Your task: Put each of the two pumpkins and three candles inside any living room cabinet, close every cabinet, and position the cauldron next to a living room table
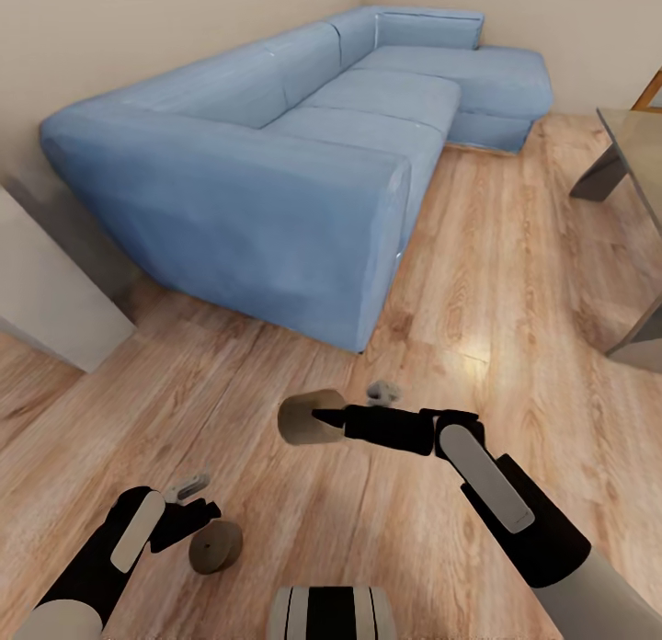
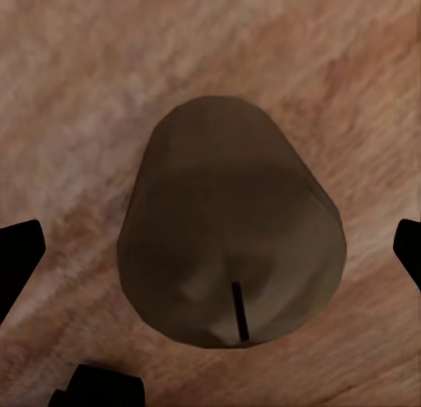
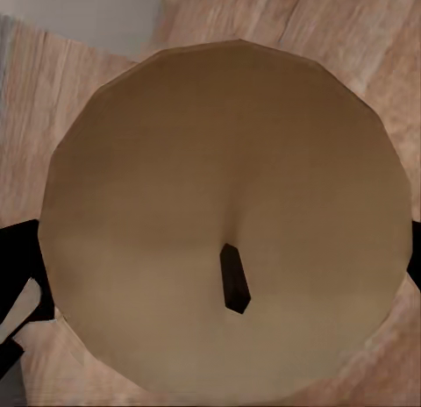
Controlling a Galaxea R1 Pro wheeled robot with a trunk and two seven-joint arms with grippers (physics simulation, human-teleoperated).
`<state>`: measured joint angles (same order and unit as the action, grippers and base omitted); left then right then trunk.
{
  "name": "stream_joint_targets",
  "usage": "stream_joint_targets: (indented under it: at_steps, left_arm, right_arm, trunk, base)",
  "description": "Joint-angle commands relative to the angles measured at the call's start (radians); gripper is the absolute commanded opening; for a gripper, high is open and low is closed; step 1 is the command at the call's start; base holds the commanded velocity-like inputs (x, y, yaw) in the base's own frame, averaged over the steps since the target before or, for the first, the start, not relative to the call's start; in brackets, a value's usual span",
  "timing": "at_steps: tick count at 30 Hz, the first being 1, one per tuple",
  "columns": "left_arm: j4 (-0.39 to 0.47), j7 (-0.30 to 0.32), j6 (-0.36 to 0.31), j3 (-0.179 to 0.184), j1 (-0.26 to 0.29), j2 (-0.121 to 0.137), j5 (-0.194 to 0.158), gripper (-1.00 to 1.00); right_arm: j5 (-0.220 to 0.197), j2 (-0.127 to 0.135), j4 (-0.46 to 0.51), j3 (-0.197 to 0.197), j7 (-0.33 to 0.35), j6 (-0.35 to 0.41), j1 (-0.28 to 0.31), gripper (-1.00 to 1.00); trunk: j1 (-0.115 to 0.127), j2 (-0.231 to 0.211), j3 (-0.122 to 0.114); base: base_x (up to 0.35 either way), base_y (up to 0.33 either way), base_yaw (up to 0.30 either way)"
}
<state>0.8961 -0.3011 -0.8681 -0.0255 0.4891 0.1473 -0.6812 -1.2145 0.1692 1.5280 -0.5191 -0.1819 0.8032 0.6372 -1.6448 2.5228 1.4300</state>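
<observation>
Right gripper (image 1: 317,419): closed on a candle (image 1: 302,417), which it holds lying sideways above the floor (image 1: 276,382); in the right wrist view the wick end (image 3: 230,223) fills the gap between the two fingers.
Left gripper (image 1: 198,513): open, low, just beside a second candle (image 1: 215,545) that lies on its side on the floor; in the left wrist view this candle (image 2: 230,232) sits between the spread fingers, which are not touching it.
Step in hand: I judge it is the pick of the second candle.
How to do it well: center the fingers on both sides of the wax body, close on the middle height, then lift straight.
Edges: the sofa (image 1: 276,162) corner is near ahead; a grey table (image 1: 634,162) stands at the right; a pale block (image 1: 46,291) is at the left.
Open room: the free floor runs between sofa and table.
</observation>
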Motion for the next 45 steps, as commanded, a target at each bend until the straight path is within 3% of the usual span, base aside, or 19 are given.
stream_joint_targets:
  at_steps: [1,4,8,11,20,45]
  left_arm:
    - [0.001,-0.009,-0.003,-0.001,0.0,0.0,-0.011,1.0]
    - [0.001,-0.009,-0.003,-0.001,0.0,0.0,-0.011,1.0]
    - [0.002,-0.009,-0.003,-0.001,0.0,0.0,-0.011,1.0]
    - [0.003,-0.009,-0.003,-0.001,0.0,0.0,-0.011,1.0]
    - [0.004,-0.009,-0.003,0.002,0.0,-0.028,-0.008,1.0]
    - [0.004,-0.009,-0.003,0.0,0.0,-0.029,-0.006,1.0]
  right_arm:
    - [-0.007,0.002,0.003,-0.001,0.021,0.004,0.001,-1.0]
    - [-0.008,0.009,0.004,-0.001,0.089,0.008,0.001,-1.0]
    - [-0.008,0.011,0.002,-0.002,0.115,0.01,0.001,-1.0]
    - [-0.008,0.012,0.001,-0.002,0.119,0.009,0.001,-1.0]
    - [-0.007,0.012,-0.003,-0.002,0.12,0.008,0.001,-1.0]
    - [-0.007,0.012,-0.005,-0.002,0.12,0.007,0.001,-1.0]
  trunk:
    - [0.0,0.001,0.005]
    - [-0.002,0.001,0.016]
    - [-0.003,0.002,0.032]
    - [-0.005,0.003,0.043]
    - [-0.005,0.003,0.043]
    - [-0.008,0.005,0.07]
  base:
    - [0.0,0.0,0.0]
    - [0.0,0.0,0.0]
    - [0.0,0.0,0.0]
    - [0.0,0.0,0.0]
    - [0.0,0.0,0.0]
    - [0.0,0.0,0.0]
